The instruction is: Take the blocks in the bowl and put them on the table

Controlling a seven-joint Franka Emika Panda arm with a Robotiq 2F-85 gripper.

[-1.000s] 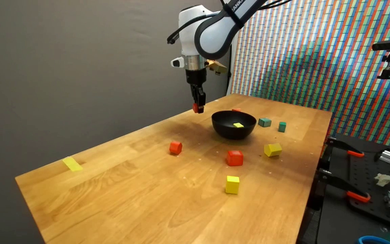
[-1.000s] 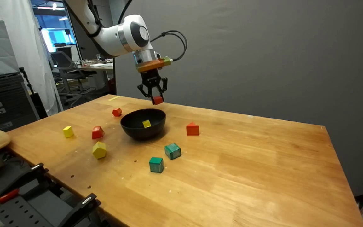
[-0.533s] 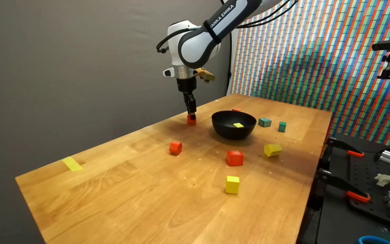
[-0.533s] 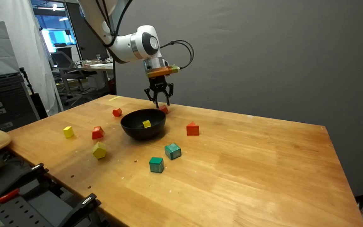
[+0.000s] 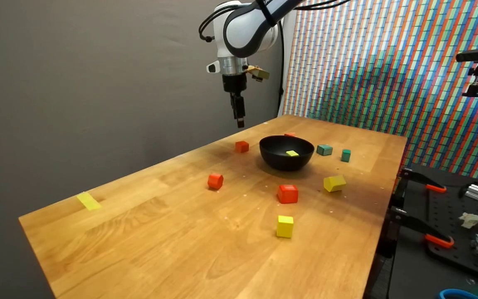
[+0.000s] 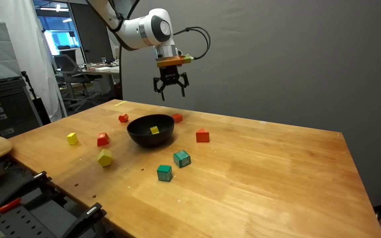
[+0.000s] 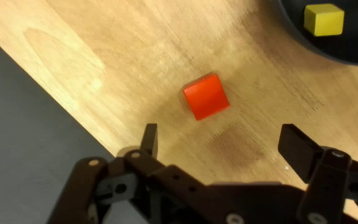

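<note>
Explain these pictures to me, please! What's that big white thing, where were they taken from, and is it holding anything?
The big white thing is a robot arm. Black jaws at its end pick things up. The wide pictures come from two cameras away from the robot, looking across the wooden table from different places. The close-up comes from a camera mounted on the arm, looking down, so the black fingers look huge. On the table sits a black bowl. Around it are four reddish blocks, two yellow ones and two green ones. One more yellow block sits inside the bowl. Nothing is held: the jaws are wide apart in the air, touching no block.
</note>
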